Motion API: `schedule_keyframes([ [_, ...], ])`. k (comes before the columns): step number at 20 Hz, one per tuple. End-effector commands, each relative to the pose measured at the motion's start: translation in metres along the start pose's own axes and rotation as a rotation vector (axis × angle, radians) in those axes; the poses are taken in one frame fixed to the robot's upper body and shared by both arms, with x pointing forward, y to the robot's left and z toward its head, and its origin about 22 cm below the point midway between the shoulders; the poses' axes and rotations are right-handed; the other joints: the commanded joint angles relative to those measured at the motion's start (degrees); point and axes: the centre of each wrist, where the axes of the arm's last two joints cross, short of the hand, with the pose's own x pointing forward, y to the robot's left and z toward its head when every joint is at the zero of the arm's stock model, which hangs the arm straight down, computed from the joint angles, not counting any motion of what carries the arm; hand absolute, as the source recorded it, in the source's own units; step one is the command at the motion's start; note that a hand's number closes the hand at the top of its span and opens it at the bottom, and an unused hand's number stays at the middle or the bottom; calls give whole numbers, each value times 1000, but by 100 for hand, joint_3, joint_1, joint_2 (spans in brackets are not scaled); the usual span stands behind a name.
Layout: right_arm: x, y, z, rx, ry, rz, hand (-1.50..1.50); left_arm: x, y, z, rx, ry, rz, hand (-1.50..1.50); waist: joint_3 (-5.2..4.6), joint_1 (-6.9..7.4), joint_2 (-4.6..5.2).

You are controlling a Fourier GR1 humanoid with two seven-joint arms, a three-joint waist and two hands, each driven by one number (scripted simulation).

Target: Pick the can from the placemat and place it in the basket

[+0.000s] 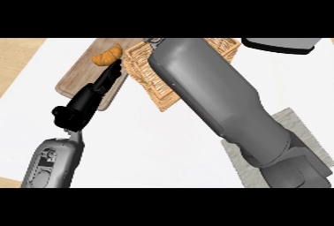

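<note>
The wicker basket (149, 78) lies at the back centre of the counter, and my right forearm (215, 97) crosses over it from the lower right. Only a small dark bit of my right hand (154, 41) shows past the wrist at the basket's far left edge. The can shows nowhere in this view. The grey placemat (297, 126) lies at the lower right, mostly under my right arm. My left hand (81, 106) is open at the left, its straight fingers (109, 75) lying over a wooden board and pointing towards a croissant.
A croissant (108, 55) sits on the wooden cutting board (75, 79) at the back left, just left of the basket. A white object with a black rim (280, 45) stands at the back right. The counter's top is white.
</note>
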Motion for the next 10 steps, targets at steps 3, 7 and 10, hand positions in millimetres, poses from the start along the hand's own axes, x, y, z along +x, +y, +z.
schedule_keyframes([
  [3, 15, -4, -17, -101, 271, -76, 150, 3, 7, 1, 25, 7, 3, 0, 11, -164, -16],
  [7, 11, 2, -27, -121, 310, -68, 150, -1, 13, 5, 43, 2, 3, 0, 17, -286, -5],
  [10, -7, 17, -27, -117, 350, -50, 150, -10, 14, 19, 49, 24, 5, 0, 23, -307, -41],
])
